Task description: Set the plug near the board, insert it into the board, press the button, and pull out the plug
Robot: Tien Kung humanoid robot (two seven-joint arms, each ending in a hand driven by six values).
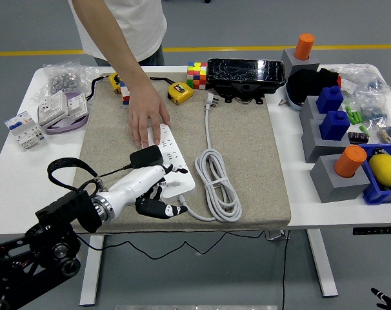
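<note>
A white power strip (175,158) lies on the beige mat (247,148). A black plug (146,157) sits on the strip's left side, with its black cable running off to the left. My left hand (155,194) lies at the strip's near end, just below the plug and off it, with its fingers spread and nothing in them. A person's hand (146,116) presses flat on the strip's far end. Only a small dark tip of my right hand (381,297) shows at the bottom right corner.
The strip's white cord (216,184) lies coiled to its right, ending in a plug (211,100) at the back. Cubes (196,73), a tape measure (180,93) and a black box (246,74) stand behind. Grey and blue blocks (331,129) crowd the right; sockets (60,106) lie left.
</note>
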